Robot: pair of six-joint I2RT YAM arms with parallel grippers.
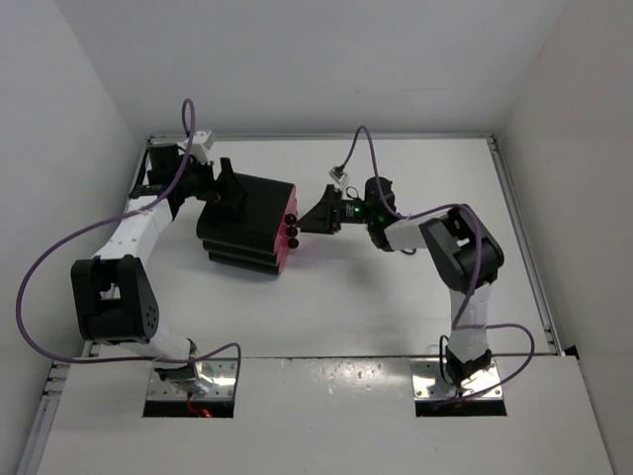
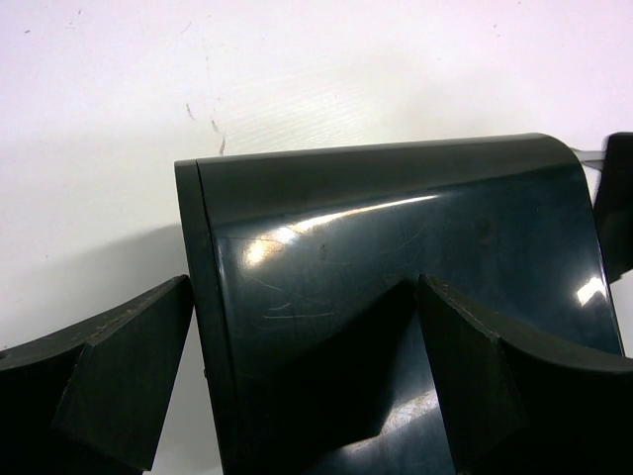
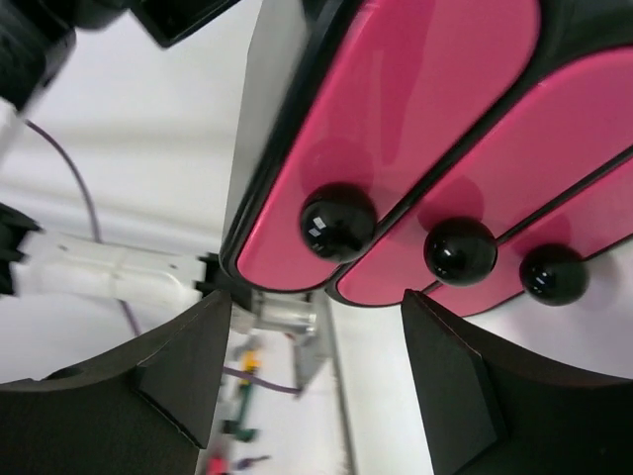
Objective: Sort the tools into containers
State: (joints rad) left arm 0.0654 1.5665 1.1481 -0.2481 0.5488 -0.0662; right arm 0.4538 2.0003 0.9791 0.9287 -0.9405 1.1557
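Seen from above, a black drawer unit (image 1: 247,213) sits on a white table (image 1: 396,307) between two robot arms.

The left gripper (image 2: 305,287) is at the unit's back end, the end away from the drawers. Its wrist camera shows its fingers (image 2: 109,376) spread wide. One is just outside the unit's edge and the other over the glossy black shell. Whether they press on the shell cannot be told.

The right gripper (image 3: 316,302) faces the unit's front and stops just short of it, jaws spread with nothing between them. Directly ahead of it are three magenta-pink drawers (image 3: 415,109), stacked one against the next, each with a round black knob. The end knob (image 3: 336,223) lies ahead of the gap between the jaws. The middle knob (image 3: 460,249) sits just beyond the right-hand fingertip, and the far knob (image 3: 552,274) is further out on that side — none of them touched.
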